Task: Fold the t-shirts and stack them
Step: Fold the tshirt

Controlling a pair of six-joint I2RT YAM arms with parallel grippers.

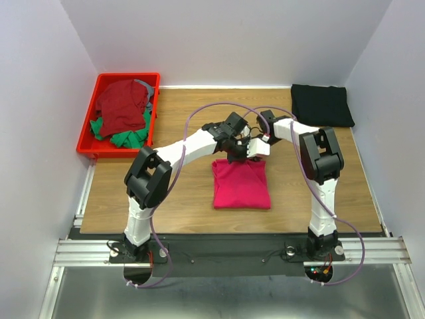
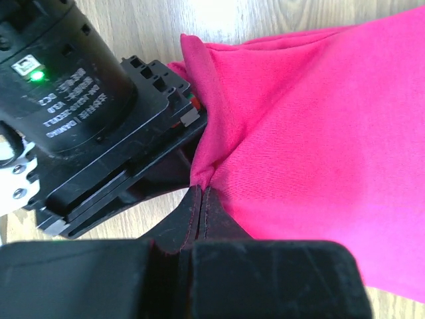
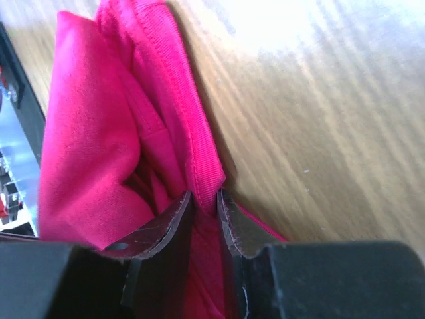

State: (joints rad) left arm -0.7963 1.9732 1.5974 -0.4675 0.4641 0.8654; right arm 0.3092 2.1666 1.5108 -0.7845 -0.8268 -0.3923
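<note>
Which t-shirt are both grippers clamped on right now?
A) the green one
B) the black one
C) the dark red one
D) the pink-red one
D: the left gripper and right gripper each pinch an edge of the pink-red t-shirt. The black t-shirt lies folded at the table's far right, and the dark red t-shirt and green t-shirt sit in the red bin.

Looks like a robotics lab cell. Shows in bare white walls (image 1: 40, 133), aluminium rails (image 1: 86, 251), wooden table (image 1: 179, 199).
</note>
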